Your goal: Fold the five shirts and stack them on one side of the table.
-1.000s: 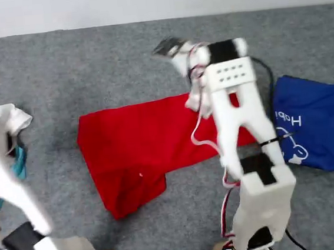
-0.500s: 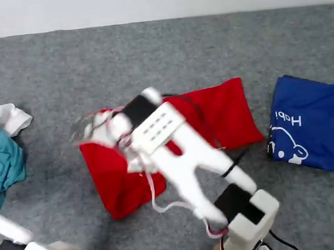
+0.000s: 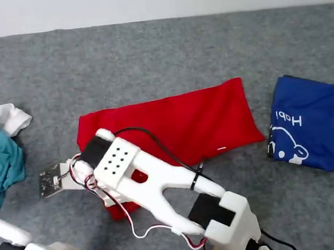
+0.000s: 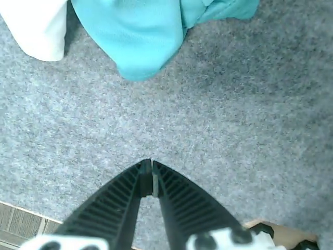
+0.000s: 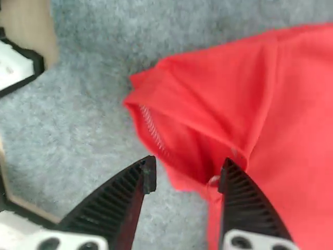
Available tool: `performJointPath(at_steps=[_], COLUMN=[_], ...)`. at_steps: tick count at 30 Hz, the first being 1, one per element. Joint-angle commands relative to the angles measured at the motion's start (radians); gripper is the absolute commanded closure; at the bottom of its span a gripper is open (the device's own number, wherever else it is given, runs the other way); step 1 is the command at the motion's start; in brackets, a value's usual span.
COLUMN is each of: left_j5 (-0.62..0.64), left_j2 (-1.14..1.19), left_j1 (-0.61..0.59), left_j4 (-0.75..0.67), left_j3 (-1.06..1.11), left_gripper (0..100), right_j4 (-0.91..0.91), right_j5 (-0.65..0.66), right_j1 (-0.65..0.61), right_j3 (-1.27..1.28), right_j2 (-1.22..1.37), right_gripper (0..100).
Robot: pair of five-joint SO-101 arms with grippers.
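One spread right gripper (image 5: pixel 189 169) straddles the red shirt (image 5: pixel 250 94) edge, seemingly to pinch it; left gripper (image 4: pixel 151 173) sits pressed together.

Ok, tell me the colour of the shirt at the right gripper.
Red shirt, clearest in the right wrist view.

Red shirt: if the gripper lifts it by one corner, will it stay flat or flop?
Probably flop: the red shirt lies limp, its corner doubled over by the open right gripper, so it would likely drape when lifted. It looks thin, so probably light. Pushed, it may bunch on the rough grey table cover rather than slide.
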Motion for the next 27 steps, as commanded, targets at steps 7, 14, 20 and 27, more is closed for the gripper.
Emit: performJointPath(at_steps=[7, 14, 20, 27], left_j5=[-0.008, -0.008, -0.008, -0.008], left_j2=[-0.044, -0.044, -0.04, -0.038], left_j1=[-0.008, -0.008, -0.008, -0.006], left_j4=[-0.015, -0.017, -0.017, -0.032], left_j3=[-0.004, -0.004, -0.004, -0.002], left_gripper=[100, 100, 100, 100], right_j4=[-0.09, -0.147, -0.137, -0.058], right_j5=[0.084, 0.095, 0.097, 0.152], right_j1=[-0.007, -0.007, 0.01, 0.042], right_j3=[-0.038, -0.038, -0.038, -0.037], right_j2=[0.033, 0.104, 0.111, 0.054], right_gripper=[78.9, 78.9, 79.0, 79.0])
